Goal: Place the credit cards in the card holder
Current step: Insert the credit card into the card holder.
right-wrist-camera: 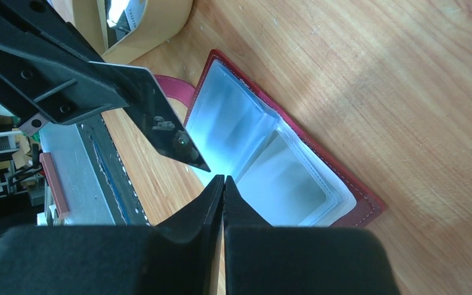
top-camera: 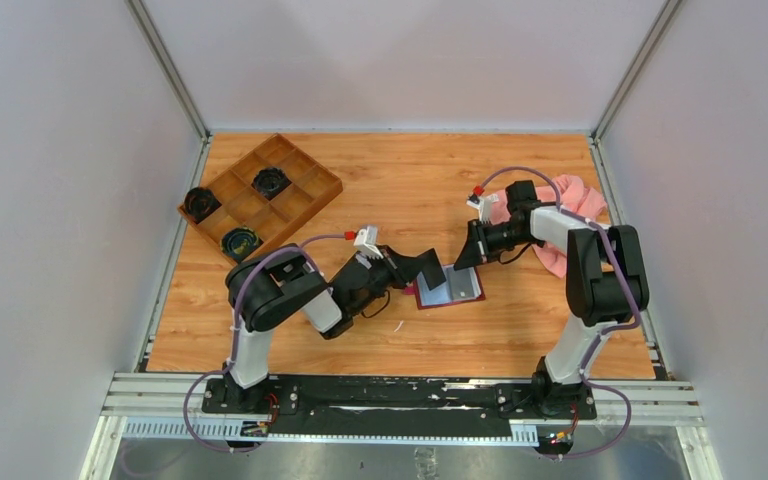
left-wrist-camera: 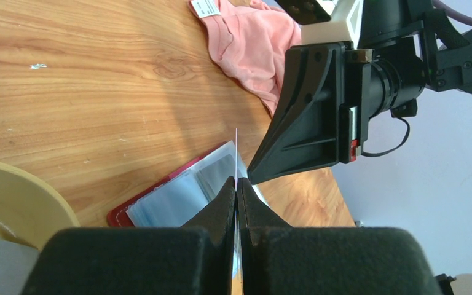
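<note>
Beside the right hand [right-wrist-camera: 223, 179] lies the open card holder [right-wrist-camera: 283, 178].

We see a table [top-camera: 390, 190] of orange-brown wood grain between pale lilac-grey walls [top-camera: 60, 150]. The holder [top-camera: 455, 288] is dark red with pale stitching, and its inside is a glossy grey-blue. At the far right lies a salmon-pink cloth [top-camera: 580, 200] with a white label [left-wrist-camera: 206, 7]. The box [top-camera: 312, 160] at the far left is mid brown and holds black round pieces [top-camera: 271, 182], the nearest tinged yellow-green. The tray [left-wrist-camera: 18, 190] is pale tan. The left gripper [left-wrist-camera: 236, 184] and right gripper [right-wrist-camera: 223, 181] are matt black. The card [left-wrist-camera: 236, 147] shows a broad black face. The cables [top-camera: 260, 265] are purple.
</note>
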